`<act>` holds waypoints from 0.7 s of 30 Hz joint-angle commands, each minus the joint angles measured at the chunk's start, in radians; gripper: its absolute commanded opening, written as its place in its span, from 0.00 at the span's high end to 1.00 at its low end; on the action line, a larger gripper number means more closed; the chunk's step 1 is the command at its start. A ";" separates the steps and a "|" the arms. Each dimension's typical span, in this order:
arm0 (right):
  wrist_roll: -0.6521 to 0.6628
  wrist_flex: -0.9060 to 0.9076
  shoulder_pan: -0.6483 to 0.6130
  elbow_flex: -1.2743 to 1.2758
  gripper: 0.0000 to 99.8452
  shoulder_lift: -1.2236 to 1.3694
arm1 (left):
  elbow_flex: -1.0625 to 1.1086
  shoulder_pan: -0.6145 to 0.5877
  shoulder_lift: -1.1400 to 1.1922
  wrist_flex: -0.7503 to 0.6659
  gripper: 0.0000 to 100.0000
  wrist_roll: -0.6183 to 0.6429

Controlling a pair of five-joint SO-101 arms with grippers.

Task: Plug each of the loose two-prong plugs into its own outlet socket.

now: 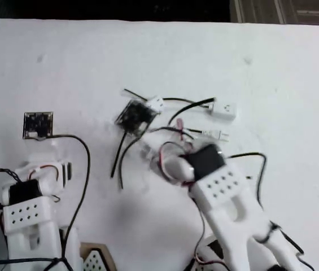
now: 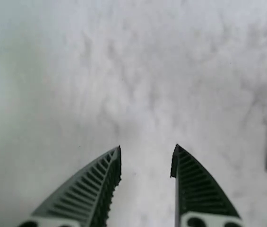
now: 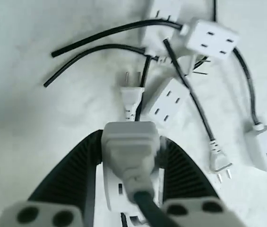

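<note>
Right claw (image 3: 132, 141) is clamped on a white connector (image 3: 129, 158), whose black cord trails back toward the wrist. Just ahead of it we see a loose two-prong plug (image 3: 132, 94) lying flat on the white tabletop (image 1: 272, 62), prongs pointing away, with an outlet socket (image 3: 167, 101) just beside it. We note a second socket (image 3: 213, 39) farther off, and a third (image 3: 265, 150) near another plug (image 3: 219, 163). Left claw (image 2: 147, 150) is open over the tabletop, well apart from plugs and sockets.
</note>
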 commanded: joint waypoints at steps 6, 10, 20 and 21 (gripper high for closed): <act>-0.038 -0.005 0.104 -0.160 0.98 -0.059 | 0.002 -0.007 -0.021 -0.017 0.82 -0.008; -0.041 -0.088 0.179 -0.190 0.98 -0.058 | 0.005 -0.004 -0.021 -0.018 0.82 -0.009; -0.031 -0.314 0.364 -0.186 0.98 -0.018 | 0.006 -0.004 -0.021 -0.018 0.82 -0.009; -0.028 -0.337 0.386 -0.186 0.98 0.013 | 0.006 -0.004 -0.021 -0.018 0.82 -0.009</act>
